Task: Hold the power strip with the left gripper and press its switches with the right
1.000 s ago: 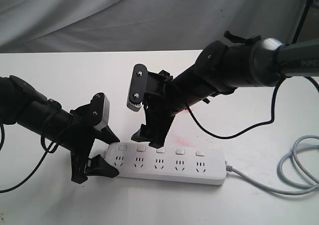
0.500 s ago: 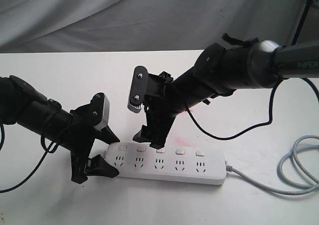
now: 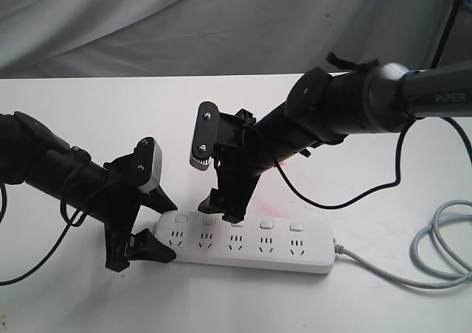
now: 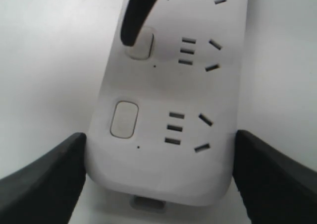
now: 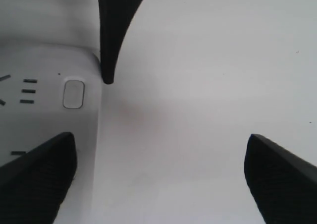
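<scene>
Holder: my left gripper (image 3: 166,230) sits lower left in the exterior view, its jaws set across the left-hand end of the power strip (image 3: 251,246). The left wrist view shows 1 jaw against each long edge, so I read it as pinching the strip.
Strip: flat on the white table (image 3: 81,303), lower centre, running off to the right.
Switches (image 3: 267,224): 5 in a row along the strip's far edge, 1 above each socket group.
Presser: my right gripper (image 3: 214,186), centre of frame, has its jaws spread wide and holds nothing. 1 jaw tip is just above the 2nd switch (image 4: 143,48) from the held end, at its corner rather than its middle. The other jaw hangs over bare table beyond the strip. Whether the switch is pushed in, I cannot tell.
Cord (image 3: 414,250): grey, leaves the right end and loops at lower right.
Backdrop (image 3: 147,23): grey cloth across the top.
Risk 1: a tip this far off-centre could slide onto the casing, giving no click.
Risk 2: only 1 end is clamped, so a sideways shove could twist the strip out of the jaws.
Risk 3: both claws crowd the same end, so reaching for the 1st switch could knock my left gripper's far jaw.
Containers: none in view. No plug sits in any socket group I can see.
</scene>
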